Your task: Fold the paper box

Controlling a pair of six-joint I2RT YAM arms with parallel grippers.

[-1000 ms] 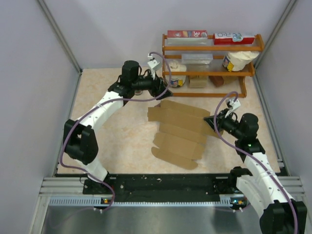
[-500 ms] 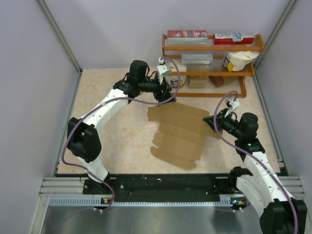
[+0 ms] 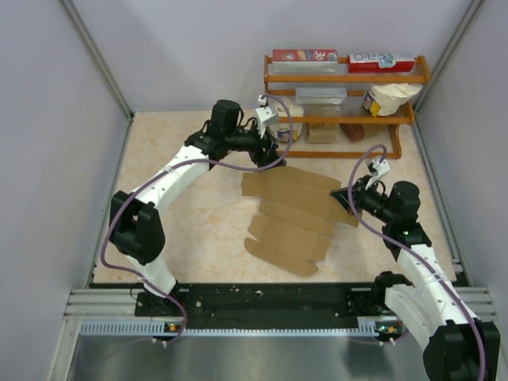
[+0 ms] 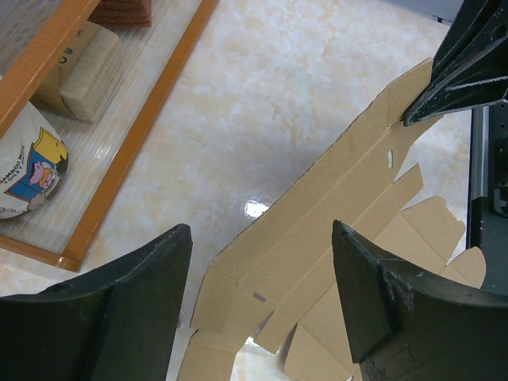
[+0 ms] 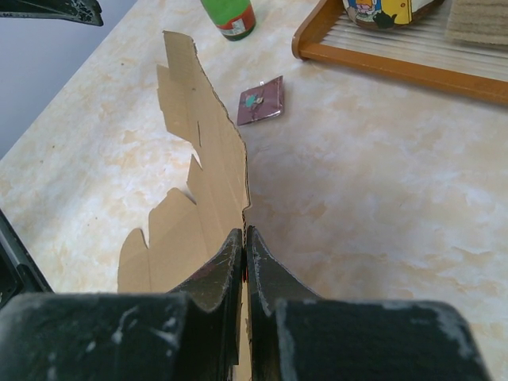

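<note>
Held up unfolded over the table (image 3: 198, 226), the box (image 3: 290, 214) is a wide brown sheet with rounded flaps and slits. It sits right of centre, just in front of the rack (image 3: 349, 153). The right gripper (image 3: 348, 198) meets its right edge; in the right wrist view the fingers (image 5: 214, 278) are pressed together, pinching the cardboard's edge between them. The left gripper (image 3: 272, 155) hangs over the sheet's far left corner, close to the rack's base. Its fingers (image 4: 135, 309) are spread wide, with nothing between them and the cardboard showing below the gap. In the left wrist view, the right gripper's dark tip sits on the sheet's opposite edge. A dark-red card (image 5: 261, 101) lies on the table near the sheet's far end, not touching it, and a green bottle (image 5: 228, 14) stands farther off. Printed cartons (image 3: 305, 56) and a tub (image 3: 389, 97) sit on the rack's shelves.
</note>
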